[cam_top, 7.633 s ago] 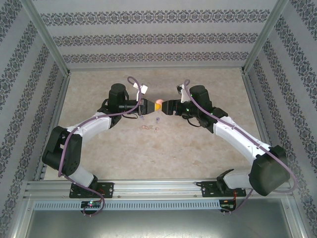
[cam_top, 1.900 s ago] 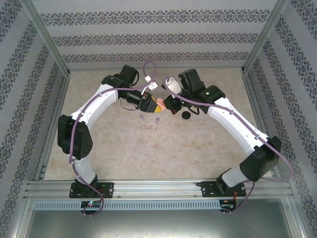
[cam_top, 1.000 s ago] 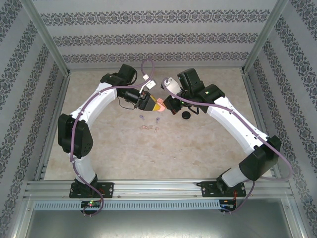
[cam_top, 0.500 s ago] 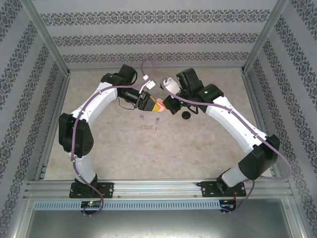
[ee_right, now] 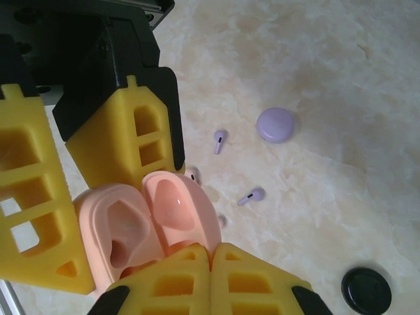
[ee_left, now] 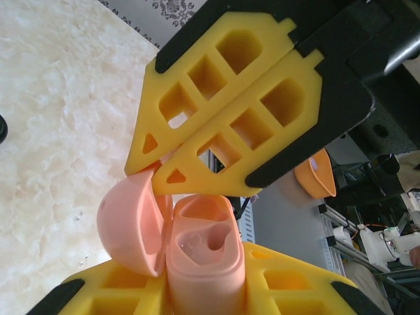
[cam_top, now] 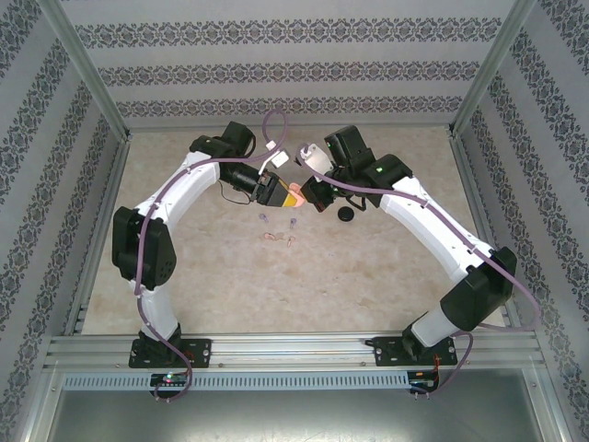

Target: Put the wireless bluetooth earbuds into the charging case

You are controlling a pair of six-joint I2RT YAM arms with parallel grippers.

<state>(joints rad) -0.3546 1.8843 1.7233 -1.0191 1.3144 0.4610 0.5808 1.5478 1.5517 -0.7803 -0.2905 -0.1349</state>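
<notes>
A pink charging case [ee_left: 203, 256] stands open, its lid [ee_left: 128, 226] swung to one side and both sockets empty. My left gripper [ee_left: 197, 285] is shut on the case body, above the table's middle back [cam_top: 294, 195]. My right gripper [ee_right: 211, 252] is shut, with its joined fingertips [ee_left: 149, 164] against the open lid [ee_right: 177, 207]. On the table below lie two lilac earbuds [ee_right: 220, 140] [ee_right: 252, 195]. Two pink earbuds [ee_right: 194, 174] [ee_right: 222, 221] peek out from behind the lid.
A closed lilac round case [ee_right: 275, 125] lies beyond the earbuds. A black round case [ee_right: 366, 289] [cam_top: 347, 215] sits to the right, under the right arm. Aluminium frame posts and patterned walls enclose the beige table [cam_top: 230, 276].
Both arms have hardly shifted. The left jaws have widened slightly on the pink case, which stays between the two grippers with its lid open.
</notes>
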